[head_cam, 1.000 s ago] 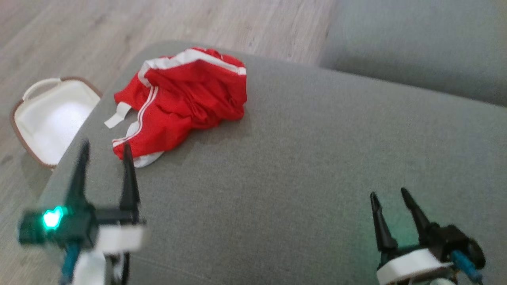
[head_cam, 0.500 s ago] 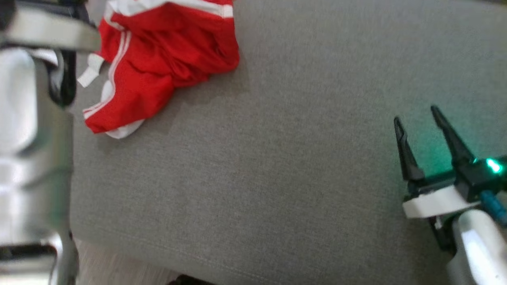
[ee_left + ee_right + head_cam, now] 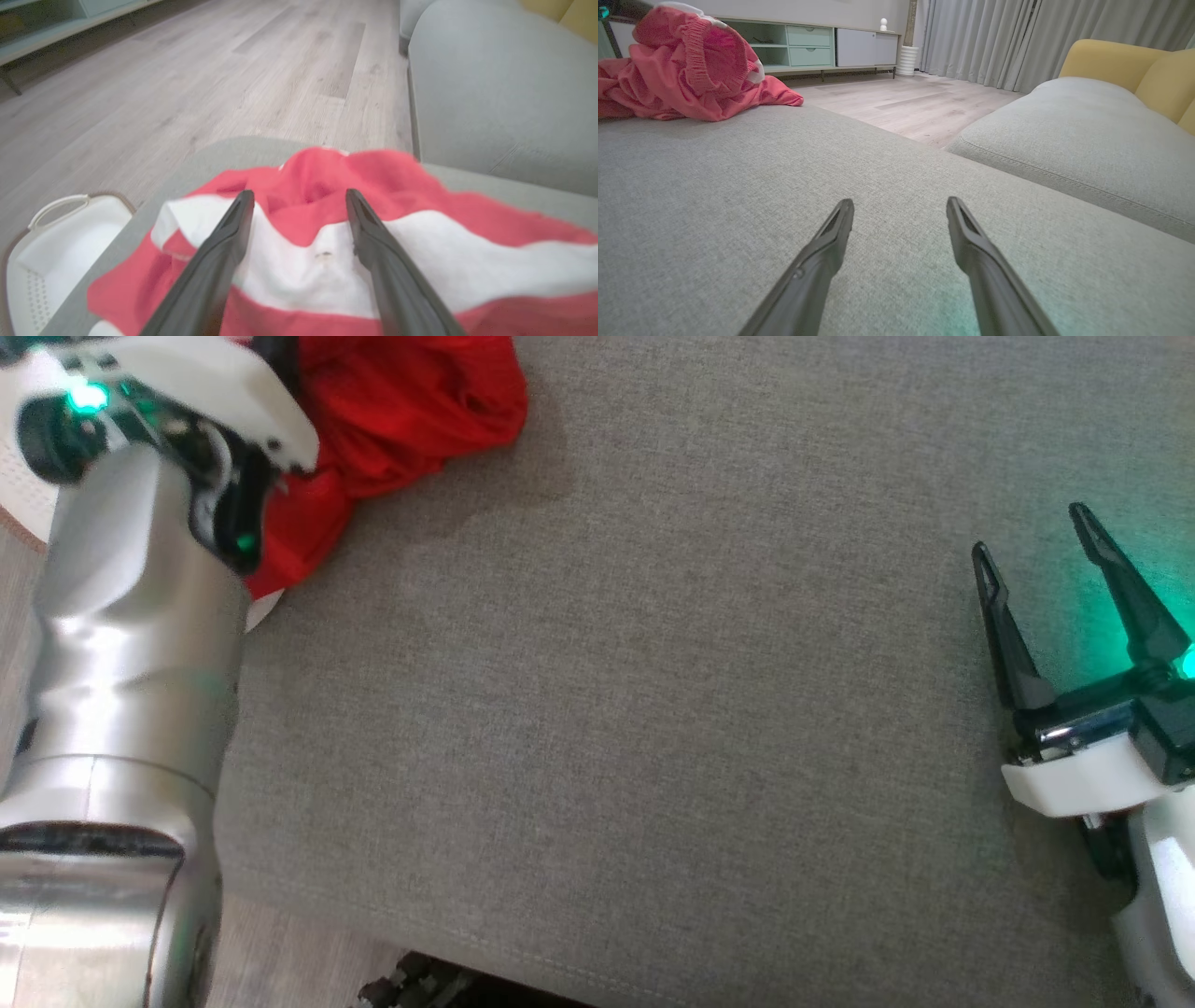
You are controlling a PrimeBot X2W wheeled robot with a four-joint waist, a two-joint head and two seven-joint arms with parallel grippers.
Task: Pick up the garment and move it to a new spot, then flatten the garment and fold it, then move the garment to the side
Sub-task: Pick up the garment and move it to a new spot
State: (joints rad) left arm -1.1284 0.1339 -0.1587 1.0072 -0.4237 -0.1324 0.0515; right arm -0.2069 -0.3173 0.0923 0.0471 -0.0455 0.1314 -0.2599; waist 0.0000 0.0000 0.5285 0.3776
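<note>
The red garment (image 3: pixel 401 411) with white bands lay crumpled at the far left corner of the grey cushion (image 3: pixel 653 709). In the head view its top ran off the frame and its left part was covered by the left arm (image 3: pixel 131 663). On the wood floor (image 3: pixel 233 84) just beside that corner stood a white basket (image 3: pixel 60 204) with a brown rim, cut by the frame edge. Its white bottom and a holed wall showed.

The left arm rose up the left side of the head view, its silver forearm leading to a white wrist with a green light over the garment. The left tool (image 3: pixel 297 198) pointed across the cloth with its fingers spread wide, a white band and a red fold lying under and between them. It gripped nothing. The wrist view was blurred, so whether the tips touched the cloth could not be told.

The right tool (image 3: pixel 1032 534) sat low over bare cushion at the right, well apart from the garment. Its fingers were also spread wide with nothing held, and a green glow fell on the fabric beside it. Its arm was cut off at the lower right corner. Beyond it lay a second grey cushion (image 3: pixel 1064 140).
</note>
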